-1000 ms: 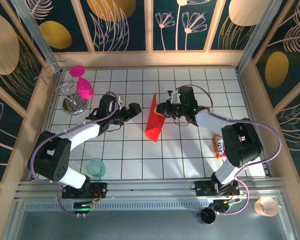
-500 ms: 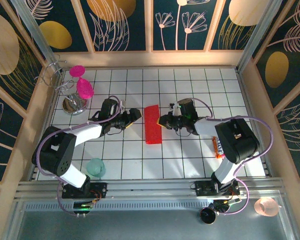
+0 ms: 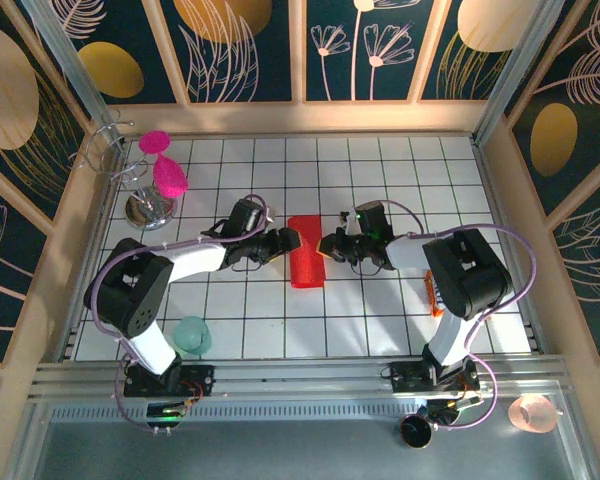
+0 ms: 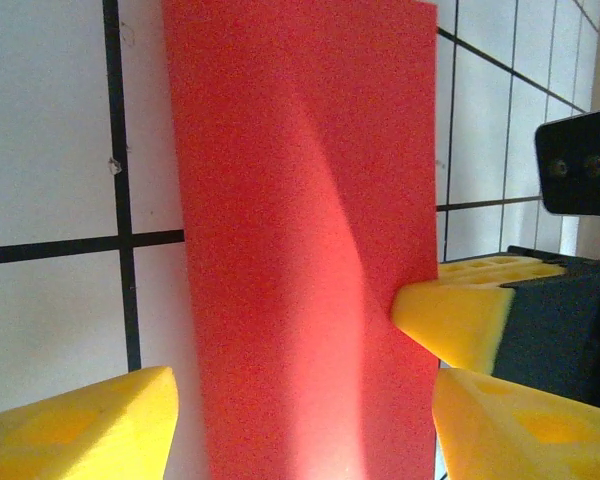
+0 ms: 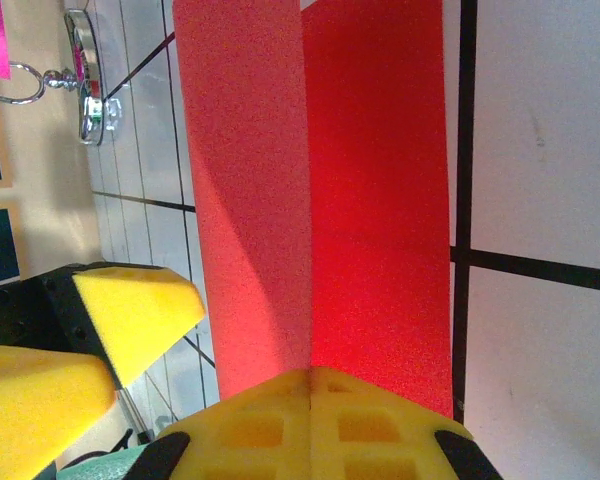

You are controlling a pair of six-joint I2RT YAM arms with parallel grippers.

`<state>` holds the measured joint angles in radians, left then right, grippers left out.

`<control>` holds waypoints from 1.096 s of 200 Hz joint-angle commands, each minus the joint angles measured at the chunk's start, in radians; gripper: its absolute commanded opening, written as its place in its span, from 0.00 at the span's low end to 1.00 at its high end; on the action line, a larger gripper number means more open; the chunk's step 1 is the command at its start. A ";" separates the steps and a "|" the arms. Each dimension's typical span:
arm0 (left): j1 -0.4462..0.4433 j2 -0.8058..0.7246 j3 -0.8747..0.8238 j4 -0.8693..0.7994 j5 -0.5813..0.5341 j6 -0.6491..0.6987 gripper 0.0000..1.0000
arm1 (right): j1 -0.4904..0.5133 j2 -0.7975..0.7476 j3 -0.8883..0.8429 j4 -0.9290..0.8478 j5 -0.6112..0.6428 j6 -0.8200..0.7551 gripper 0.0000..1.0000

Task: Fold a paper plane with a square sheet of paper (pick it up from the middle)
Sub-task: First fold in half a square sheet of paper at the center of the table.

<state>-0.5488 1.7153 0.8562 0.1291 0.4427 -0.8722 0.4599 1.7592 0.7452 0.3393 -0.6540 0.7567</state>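
Top view: red sheet (image 3: 305,250) lies mid on the surface (image 3: 380,312), folded in half to a strip. My left pincer (image 3: 288,242) is at its 9 o'clock, right pincer (image 3: 326,246) at 3.
Left wrist: left jaws apart, straddling the strip.
Right wrist: right jaws together, nipping its edge.
Only 1st fold done; nose, wings etc. left.

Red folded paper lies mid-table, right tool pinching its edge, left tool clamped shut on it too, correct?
No: the left tool is open, pads either side of the red paper, per the left wrist view. The right tool does pinch its edge.
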 commanded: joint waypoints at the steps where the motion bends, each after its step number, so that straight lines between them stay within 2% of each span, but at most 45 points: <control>1: -0.010 0.040 0.031 -0.032 -0.015 -0.001 0.64 | -0.003 0.020 0.027 -0.009 0.008 -0.030 0.00; 123: -0.050 0.114 0.110 -0.159 -0.105 0.015 0.45 | -0.015 0.053 0.047 -0.009 -0.012 -0.039 0.01; 181: -0.054 0.164 0.107 -0.213 -0.190 0.019 0.36 | -0.032 0.005 0.063 -0.083 0.051 -0.062 0.14; 219: -0.053 0.187 0.098 -0.242 -0.203 0.042 0.35 | -0.049 -0.097 0.060 -0.179 0.190 -0.099 0.20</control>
<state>-0.5968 1.8423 0.9634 -0.0311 0.3016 -0.8623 0.4271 1.7561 0.7860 0.2367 -0.5728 0.7044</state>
